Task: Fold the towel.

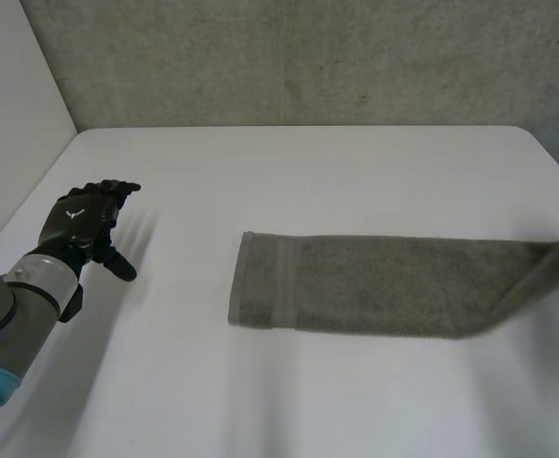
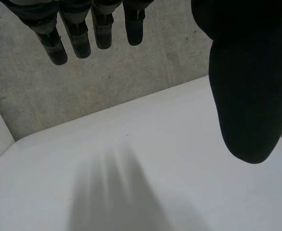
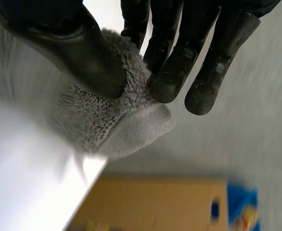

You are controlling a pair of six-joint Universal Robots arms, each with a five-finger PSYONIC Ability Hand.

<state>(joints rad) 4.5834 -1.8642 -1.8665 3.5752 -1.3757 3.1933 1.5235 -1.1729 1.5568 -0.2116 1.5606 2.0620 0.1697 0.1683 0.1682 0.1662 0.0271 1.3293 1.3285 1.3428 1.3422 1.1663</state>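
The towel (image 1: 356, 286) lay as a long grey strip on the white tabletop (image 1: 308, 172), one short end lifted, pinched between the right hand's (image 3: 174, 67) thumb and fingers. The left hand (image 1: 87, 221) hovered with fingers relaxed and holding nothing, well apart from the towel's other end.

The left hand (image 1: 87, 221) floats at nine o'clock, fingers straight (thumb out wide). The right hand (image 3: 85, 55), at three o'clock, pinches one end of the towel (image 3: 100, 120).
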